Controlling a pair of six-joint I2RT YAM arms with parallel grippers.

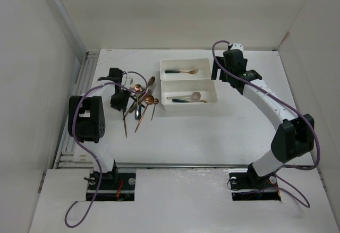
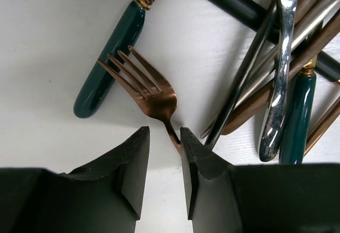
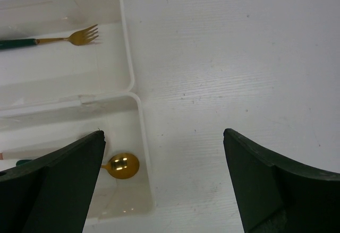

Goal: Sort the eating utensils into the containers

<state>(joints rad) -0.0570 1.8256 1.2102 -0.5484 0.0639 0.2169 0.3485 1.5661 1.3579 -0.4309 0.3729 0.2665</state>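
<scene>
A pile of eating utensils (image 1: 139,103) lies left of centre: copper, silver and dark green-handled pieces. My left gripper (image 1: 121,101) is at its left edge. In the left wrist view a copper fork (image 2: 146,87) lies tines away; its thin neck stands between my left gripper's (image 2: 164,133) fingers, against the right finger (image 2: 197,156). The jaws stand narrowly apart, not clamped. Two white containers sit at centre: the far one (image 1: 166,63) holds a green-handled gold fork (image 3: 79,36), the near one (image 1: 215,94) a gold spoon (image 3: 121,165). My right gripper (image 3: 164,137) is wide open and empty, just right of them.
A green-handled utensil (image 2: 109,58) lies left of the copper fork. Crossed silver, brown and green handles (image 2: 276,74) crowd its right. A metal rail (image 1: 79,95) runs along the table's left edge. White walls enclose the table on three sides.
</scene>
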